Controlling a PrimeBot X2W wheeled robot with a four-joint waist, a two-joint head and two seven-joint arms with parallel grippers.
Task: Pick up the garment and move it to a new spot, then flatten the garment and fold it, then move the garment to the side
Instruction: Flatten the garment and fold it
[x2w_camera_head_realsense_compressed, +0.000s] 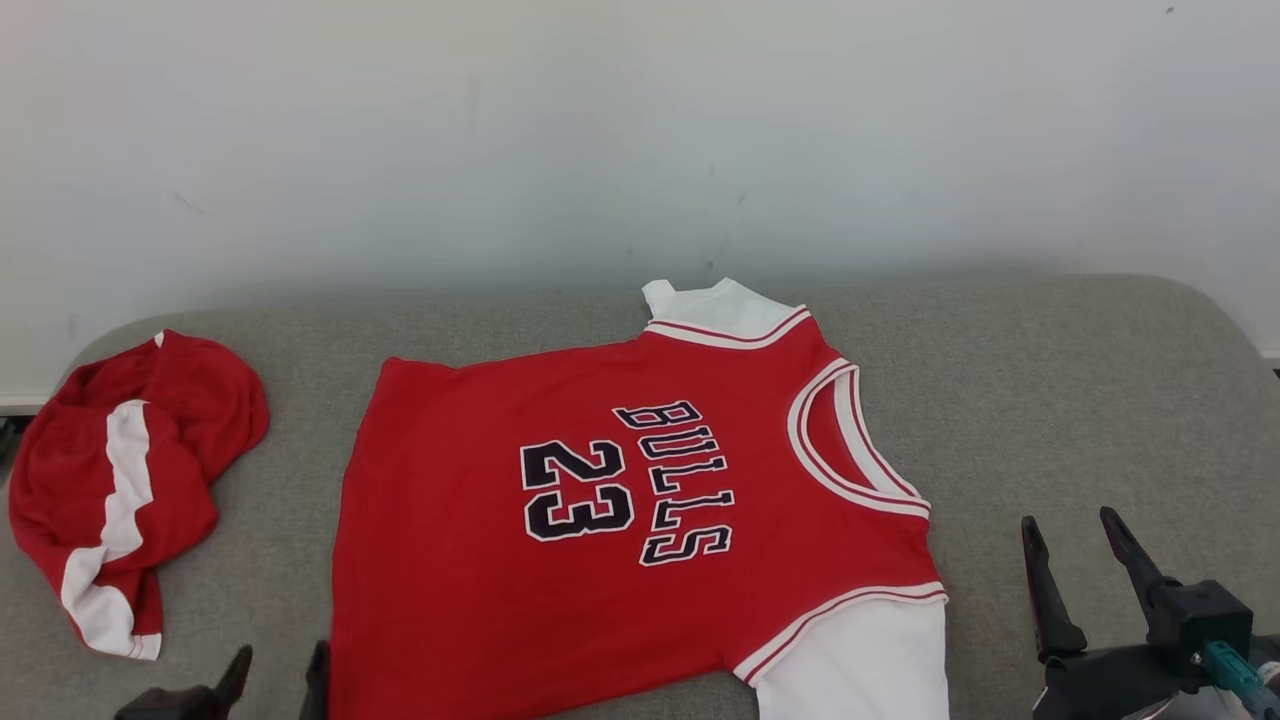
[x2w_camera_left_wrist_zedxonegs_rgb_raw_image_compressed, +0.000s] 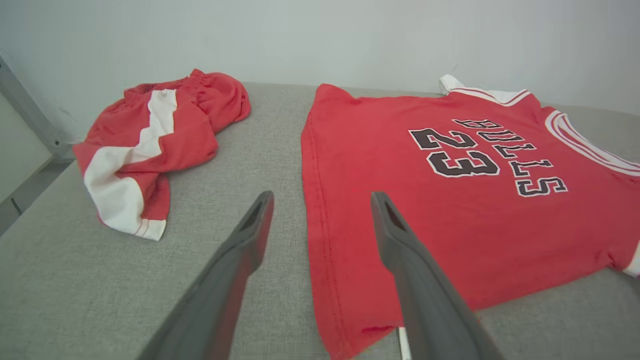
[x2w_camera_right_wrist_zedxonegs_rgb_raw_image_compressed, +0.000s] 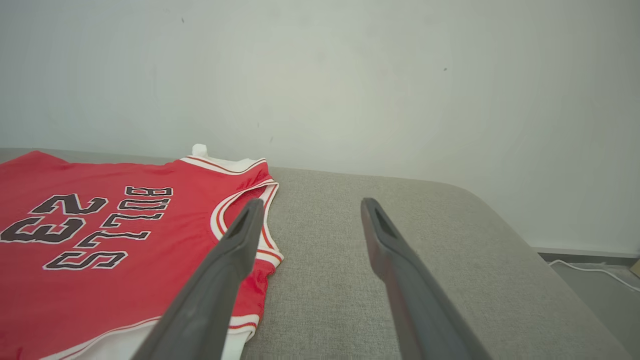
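A grey bench (x2w_camera_head_realsense_compressed: 1050, 400) bears a flat red jersey (x2w_camera_head_realsense_compressed: 600, 520) and crumpled shorts (x2w_camera_head_realsense_compressed: 120, 480).

The red jersey (x2w_camera_right_wrist_zedxonegs_rgb_raw_image_compressed: 100, 260) lies flat in the middle of the grey cushion (x2w_camera_right_wrist_zedxonegs_rgb_raw_image_compressed: 325, 300); the right gripper (x2w_camera_right_wrist_zedxonegs_rgb_raw_image_compressed: 311, 204) has its jaws spread, empty.

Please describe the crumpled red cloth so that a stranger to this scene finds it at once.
Find the wide grey cushion before the pale wall. At its left end, apart from the flat red jersey printed BULLS 23, lies the crumpled red cloth. It alone is bunched up, with a broad white stripe and no lettering.
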